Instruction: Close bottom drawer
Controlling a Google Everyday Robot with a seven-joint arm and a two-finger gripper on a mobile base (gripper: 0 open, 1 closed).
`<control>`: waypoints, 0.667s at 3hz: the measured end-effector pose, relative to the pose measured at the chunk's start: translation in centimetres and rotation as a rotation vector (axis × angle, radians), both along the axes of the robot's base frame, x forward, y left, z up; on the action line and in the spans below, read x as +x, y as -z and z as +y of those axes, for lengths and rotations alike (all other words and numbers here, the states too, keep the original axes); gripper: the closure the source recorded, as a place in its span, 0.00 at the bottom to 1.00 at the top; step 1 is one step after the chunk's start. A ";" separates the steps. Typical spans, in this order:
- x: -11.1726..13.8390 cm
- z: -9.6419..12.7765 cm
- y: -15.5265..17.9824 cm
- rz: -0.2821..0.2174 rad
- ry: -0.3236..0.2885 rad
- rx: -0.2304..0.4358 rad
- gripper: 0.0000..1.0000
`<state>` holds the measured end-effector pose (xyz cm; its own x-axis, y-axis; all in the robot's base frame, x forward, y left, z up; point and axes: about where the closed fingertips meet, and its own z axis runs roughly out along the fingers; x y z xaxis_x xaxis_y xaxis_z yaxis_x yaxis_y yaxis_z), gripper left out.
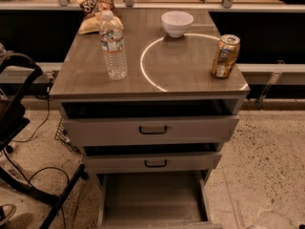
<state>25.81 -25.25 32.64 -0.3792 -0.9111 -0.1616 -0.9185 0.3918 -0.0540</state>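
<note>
Bottom drawer [152, 198] at 6 o'clock, pulled well out, grey tray exposed beneath the middle drawer [155, 162]. Tool [270, 222] only a pale shape low at 5 o'clock, apart from the drawer; open or closed, cannot tell. Tabletop [186, 66] carries water bottle [113, 46], bowl [177, 23], can [225, 56]

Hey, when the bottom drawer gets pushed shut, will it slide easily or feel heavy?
Probably light: the bottom drawer looks empty inside. Pulled far out, it might bind if pushed off-centre. A hard slam could wobble the tall water bottle on top. The claw is low at the right edge, apart from the drawer.
</note>
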 end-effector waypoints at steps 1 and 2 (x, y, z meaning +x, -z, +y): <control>-0.1 1.1 2.5 0.022 -0.010 0.017 1.00; 0.4 1.8 6.4 0.010 0.016 0.035 1.00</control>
<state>26.19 -23.42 26.26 -0.3957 -0.8987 -0.1891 -0.9124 0.4082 -0.0307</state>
